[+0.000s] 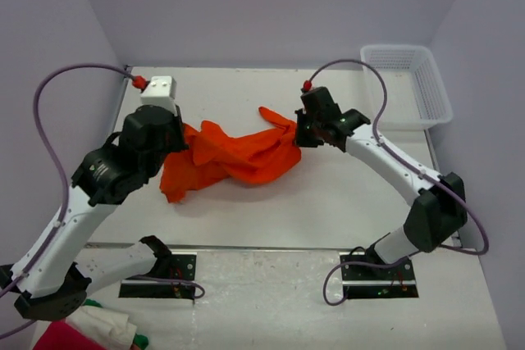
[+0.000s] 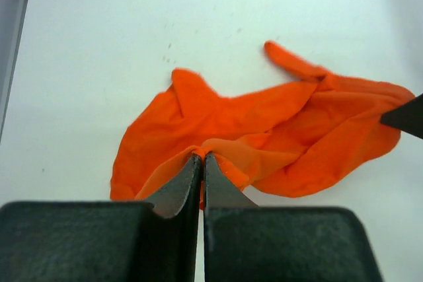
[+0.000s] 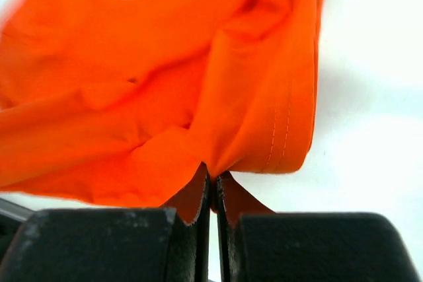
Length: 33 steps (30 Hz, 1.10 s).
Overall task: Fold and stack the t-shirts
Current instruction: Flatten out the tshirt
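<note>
A crumpled bright orange t-shirt lies stretched across the middle of the white table, between both arms. My left gripper is shut on a pinch of the t-shirt at its left end. My right gripper is shut on a fold of the t-shirt at its right end, close to a stitched hem. In the top view the left gripper and the right gripper sit at the cloth's opposite ends, their tips hidden by their own bodies.
A white plastic basket stands at the back right corner. A pile of red, white and green cloth lies at the near left by the left arm's base. Purple walls close in the back and sides.
</note>
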Each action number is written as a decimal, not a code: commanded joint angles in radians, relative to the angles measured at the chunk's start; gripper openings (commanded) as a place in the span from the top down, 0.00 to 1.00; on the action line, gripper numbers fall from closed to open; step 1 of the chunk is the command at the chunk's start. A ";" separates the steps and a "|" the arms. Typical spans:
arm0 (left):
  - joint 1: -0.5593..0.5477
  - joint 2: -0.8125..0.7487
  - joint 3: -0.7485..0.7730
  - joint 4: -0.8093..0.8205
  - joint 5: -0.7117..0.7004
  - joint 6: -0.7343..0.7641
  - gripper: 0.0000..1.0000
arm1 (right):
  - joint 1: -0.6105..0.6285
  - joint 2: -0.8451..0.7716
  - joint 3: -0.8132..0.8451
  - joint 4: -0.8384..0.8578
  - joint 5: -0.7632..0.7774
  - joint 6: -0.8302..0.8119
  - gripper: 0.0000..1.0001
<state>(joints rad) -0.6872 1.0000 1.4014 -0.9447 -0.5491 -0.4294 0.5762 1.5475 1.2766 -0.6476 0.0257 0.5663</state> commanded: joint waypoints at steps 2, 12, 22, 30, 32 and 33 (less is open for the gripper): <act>0.006 -0.109 0.102 0.147 0.061 0.084 1.00 | 0.008 -0.141 0.255 -0.160 0.086 -0.169 1.00; 0.006 -0.140 0.321 0.313 0.185 0.227 1.00 | 0.037 -0.204 0.771 -0.395 0.141 -0.357 1.00; 0.006 0.009 0.798 0.256 0.481 0.334 1.00 | 0.086 -0.248 1.006 -0.507 0.183 -0.445 1.00; 0.006 0.074 0.967 0.257 0.715 0.293 1.00 | 0.096 -0.352 0.931 -0.534 0.126 -0.425 1.00; 0.006 0.068 0.950 0.267 0.774 0.278 1.00 | 0.102 -0.389 0.916 -0.537 0.091 -0.428 1.00; 0.006 0.066 0.946 0.277 0.794 0.262 1.00 | 0.105 -0.398 0.918 -0.543 0.086 -0.424 1.00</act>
<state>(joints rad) -0.6872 1.0424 2.3592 -0.6979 0.1097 -0.1448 0.6708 1.1915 2.1941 -1.1786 0.1493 0.1574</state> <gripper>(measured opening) 0.004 0.008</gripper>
